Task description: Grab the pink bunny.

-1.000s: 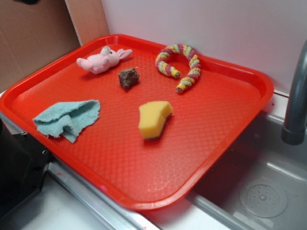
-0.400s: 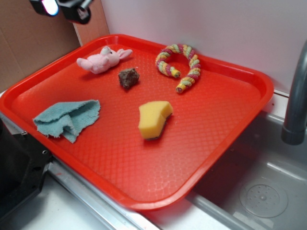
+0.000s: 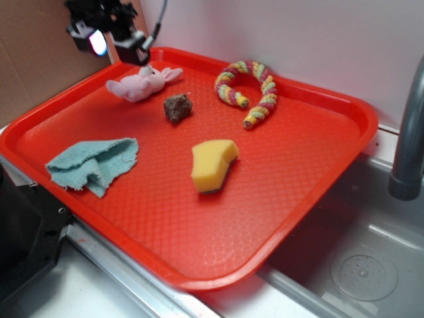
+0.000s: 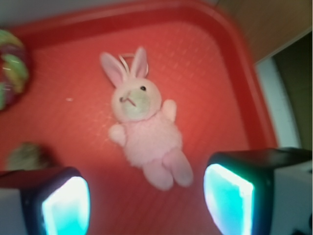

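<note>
The pink bunny (image 3: pixel 140 84) lies on its back in the far left corner of the red tray (image 3: pixel 278 218). In the wrist view the pink bunny (image 4: pixel 145 125) fills the middle, ears pointing away and feet toward me. My gripper (image 3: pixel 114 45) hangs in the air just above and to the left of it, open, with nothing between its fingers. In the wrist view, the gripper (image 4: pixel 146 205) shows its two glowing pads (image 4: pixel 66 205) wide apart at the bottom corners, and the bunny's feet reach down toward the gap between them.
On the tray also lie a dark brown lump (image 3: pixel 177 107), a twisted multicoloured rope ring (image 3: pixel 248 89), a yellow sponge (image 3: pixel 212 164) and a teal cloth (image 3: pixel 93 164). A grey faucet (image 3: pixel 409 139) and sink (image 3: pixel 364 265) stand at the right. A white wall rises behind.
My gripper has come down from the top left edge of the picture toward the bunny. Nothing on the tray has moved.
</note>
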`<action>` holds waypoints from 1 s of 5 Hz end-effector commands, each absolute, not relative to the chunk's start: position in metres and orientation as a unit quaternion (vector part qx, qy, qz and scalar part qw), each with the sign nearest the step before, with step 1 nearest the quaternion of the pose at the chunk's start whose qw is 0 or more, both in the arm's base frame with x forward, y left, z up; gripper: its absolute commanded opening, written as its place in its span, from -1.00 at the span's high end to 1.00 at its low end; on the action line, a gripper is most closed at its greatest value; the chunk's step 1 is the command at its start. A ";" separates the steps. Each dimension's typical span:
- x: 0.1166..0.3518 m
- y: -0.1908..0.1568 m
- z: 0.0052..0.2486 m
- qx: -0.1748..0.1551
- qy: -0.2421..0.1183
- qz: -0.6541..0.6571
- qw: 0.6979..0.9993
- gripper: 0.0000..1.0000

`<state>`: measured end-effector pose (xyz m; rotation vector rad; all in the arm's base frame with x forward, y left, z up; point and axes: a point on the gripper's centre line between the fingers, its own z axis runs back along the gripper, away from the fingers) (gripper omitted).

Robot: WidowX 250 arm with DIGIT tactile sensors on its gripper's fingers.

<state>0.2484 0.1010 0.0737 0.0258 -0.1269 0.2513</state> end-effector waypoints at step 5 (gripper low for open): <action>0.253 0.101 0.069 0.005 -0.048 0.117 0.992 1.00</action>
